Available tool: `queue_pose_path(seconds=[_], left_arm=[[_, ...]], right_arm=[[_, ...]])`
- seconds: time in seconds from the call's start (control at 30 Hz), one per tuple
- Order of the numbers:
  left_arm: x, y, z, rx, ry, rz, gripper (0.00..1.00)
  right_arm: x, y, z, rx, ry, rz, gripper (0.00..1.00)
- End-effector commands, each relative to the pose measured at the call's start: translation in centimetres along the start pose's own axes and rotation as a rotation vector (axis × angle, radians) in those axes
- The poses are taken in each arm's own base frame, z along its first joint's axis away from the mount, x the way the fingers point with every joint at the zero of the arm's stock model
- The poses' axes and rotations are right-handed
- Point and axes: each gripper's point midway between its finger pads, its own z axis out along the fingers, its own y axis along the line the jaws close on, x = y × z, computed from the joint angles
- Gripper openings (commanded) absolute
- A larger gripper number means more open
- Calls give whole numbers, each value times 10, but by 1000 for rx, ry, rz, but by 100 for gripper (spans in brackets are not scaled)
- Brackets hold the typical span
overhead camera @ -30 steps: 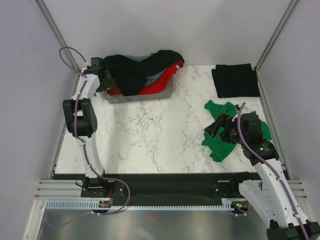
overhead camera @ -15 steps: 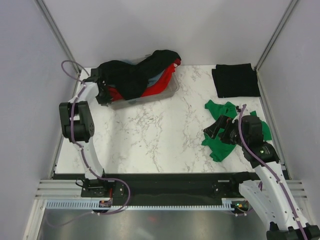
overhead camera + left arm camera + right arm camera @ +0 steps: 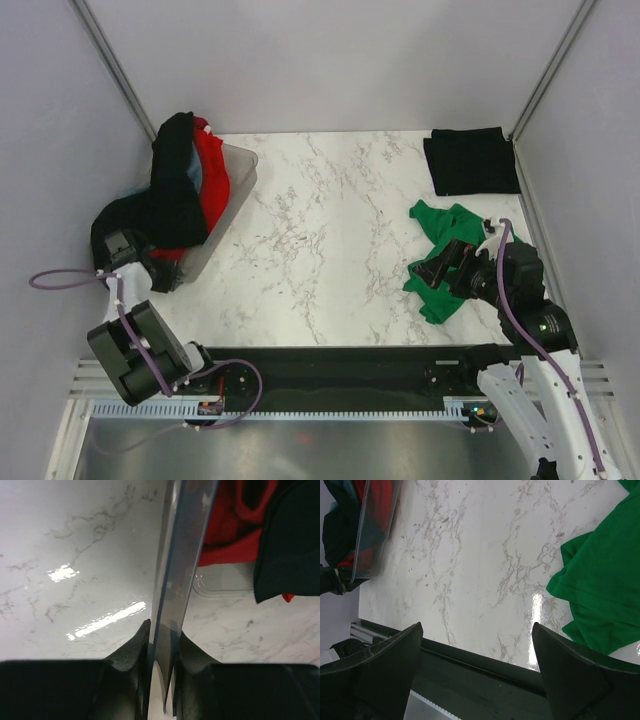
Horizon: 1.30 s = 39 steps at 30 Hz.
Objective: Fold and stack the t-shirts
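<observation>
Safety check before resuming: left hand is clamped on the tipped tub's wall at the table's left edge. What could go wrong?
1. The left hand pinches only the thin wall of the tub; a slip could drop it against the side wall.
2. The black shirt and red shirt hang over its rim and may spill out.
3. The right hand is open by the crumpled green shirt; it may grab bunched layers.

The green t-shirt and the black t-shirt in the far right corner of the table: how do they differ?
The green t-shirt is crumpled, with uneven edges; the black t-shirt is folded into a flat rectangle. The green t-shirt lies nearer the arms, with the open right gripper over its edge; the black t-shirt lies at the far edge, no gripper by it. Both rest on the table, outside the plastic tub.
</observation>
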Motion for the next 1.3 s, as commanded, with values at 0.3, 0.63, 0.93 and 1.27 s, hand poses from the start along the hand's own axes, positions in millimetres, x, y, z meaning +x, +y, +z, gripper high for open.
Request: queue_pose_path(seconds=[0.3, 0.63, 0.93, 1.27], left_arm=[[-61, -83, 24, 222, 8, -307, 29], [-28, -94, -11, 342, 143, -125, 100], [7, -75, -89, 473, 35, 72, 100], [43, -65, -134, 576, -84, 388, 100]], right_arm=[[5, -22, -7, 137, 13, 25, 98], [11, -80, 50, 383, 82, 124, 98], [55, -80, 99, 458, 241, 22, 98], [44, -96, 119, 593, 216, -70, 85]])
